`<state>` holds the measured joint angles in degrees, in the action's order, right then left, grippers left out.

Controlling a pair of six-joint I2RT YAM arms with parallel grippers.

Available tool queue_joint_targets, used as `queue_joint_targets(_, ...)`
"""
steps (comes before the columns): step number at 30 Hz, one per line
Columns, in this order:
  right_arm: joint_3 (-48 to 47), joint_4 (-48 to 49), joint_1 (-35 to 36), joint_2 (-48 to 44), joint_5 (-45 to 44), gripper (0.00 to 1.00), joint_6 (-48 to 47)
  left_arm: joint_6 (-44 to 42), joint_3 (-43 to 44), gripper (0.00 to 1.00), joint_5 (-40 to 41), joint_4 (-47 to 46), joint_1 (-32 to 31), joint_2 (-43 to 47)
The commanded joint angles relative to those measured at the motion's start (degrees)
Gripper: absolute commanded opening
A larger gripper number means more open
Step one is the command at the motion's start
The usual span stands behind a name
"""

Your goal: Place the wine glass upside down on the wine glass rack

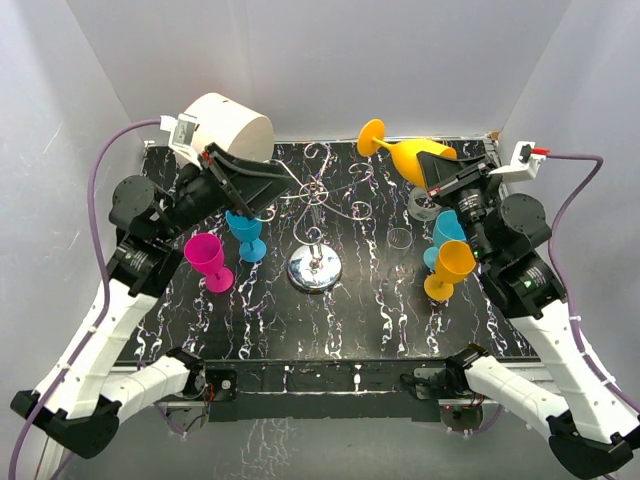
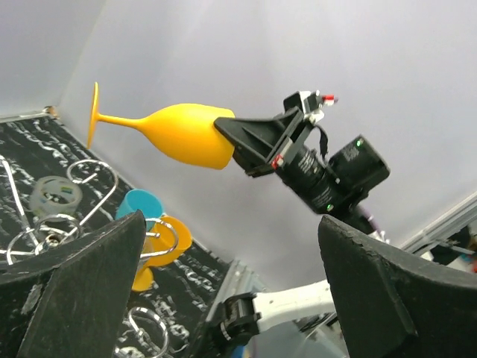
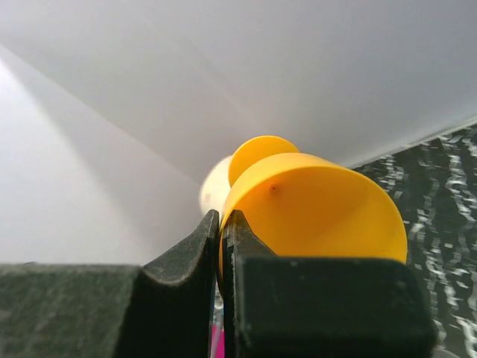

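The yellow wine glass (image 1: pixel 405 152) lies sideways in the air at the back right, its foot pointing left. My right gripper (image 1: pixel 432 172) is shut on its rim; in the right wrist view the fingers (image 3: pixel 221 224) pinch the bowl wall (image 3: pixel 320 201). The left wrist view shows the glass (image 2: pixel 182 134) held horizontal. The silver wire rack (image 1: pixel 316 205) stands mid-table on its chrome base (image 1: pixel 314 268), left of and lower than the glass; its loops show in the left wrist view (image 2: pixel 89 175). My left gripper (image 1: pixel 262 190) is open and empty beside the rack's left arms (image 2: pixel 231 224).
A pink glass (image 1: pixel 207 258) and a blue glass (image 1: pixel 245 232) stand left of the rack. A blue glass (image 1: pixel 447 232) and a yellow glass (image 1: pixel 449 268) stand at the right. A cream cylinder (image 1: pixel 230 128) lies back left. A clear glass (image 1: pixel 422 205) sits under the right gripper.
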<state>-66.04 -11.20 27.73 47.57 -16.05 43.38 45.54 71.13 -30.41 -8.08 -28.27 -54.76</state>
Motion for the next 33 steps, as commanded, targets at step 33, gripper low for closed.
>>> queue_joint_targets(33,1.93,43.84,1.2,14.26,17.43,0.0,23.53,29.94,12.83,0.69,24.28,-13.5,-4.06,-20.17)
